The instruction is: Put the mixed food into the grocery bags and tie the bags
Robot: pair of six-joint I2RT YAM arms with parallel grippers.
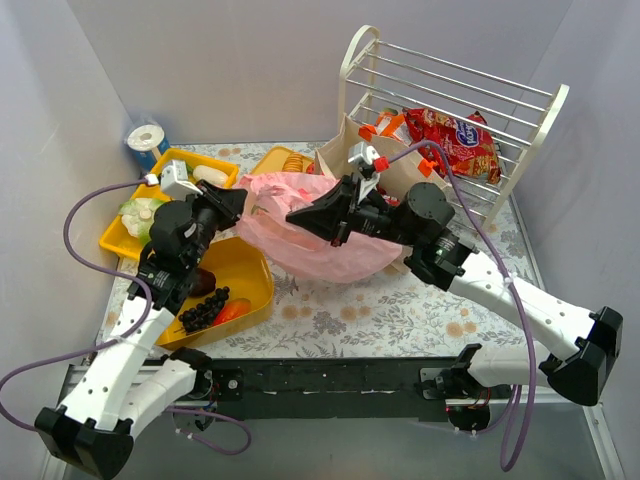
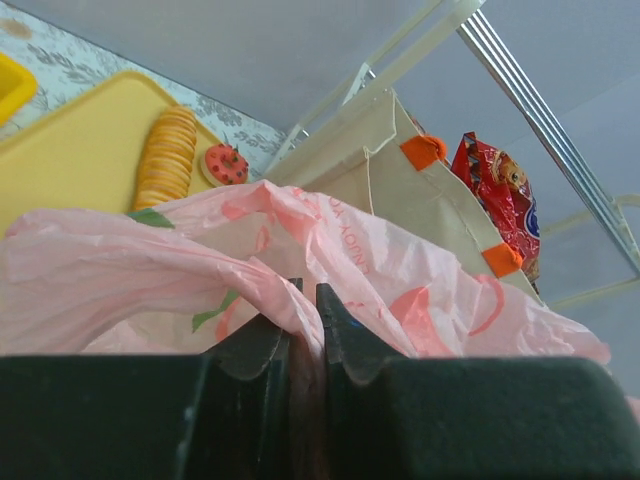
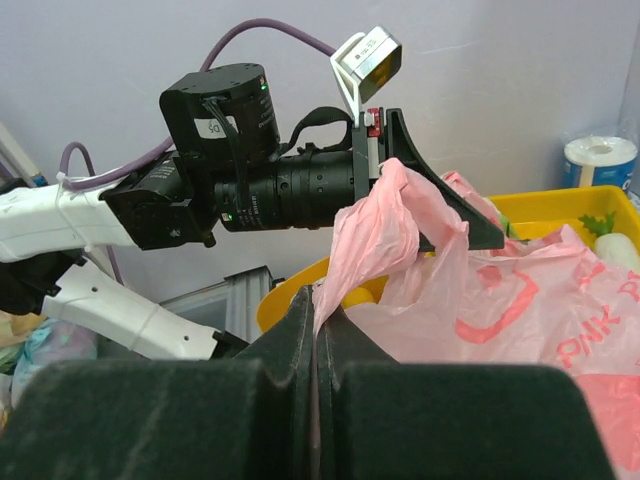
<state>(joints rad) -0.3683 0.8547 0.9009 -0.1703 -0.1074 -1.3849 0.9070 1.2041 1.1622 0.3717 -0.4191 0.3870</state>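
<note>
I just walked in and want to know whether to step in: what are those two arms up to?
Both arms are working on the pink plastic bag in the middle of the table. The left gripper is pinched on a fold of its film, and the right gripper is shut on another part of the bag's top. No knot shows yet. The beige tote stands behind it, and dark fruit lies in a yellow tray.
</note>
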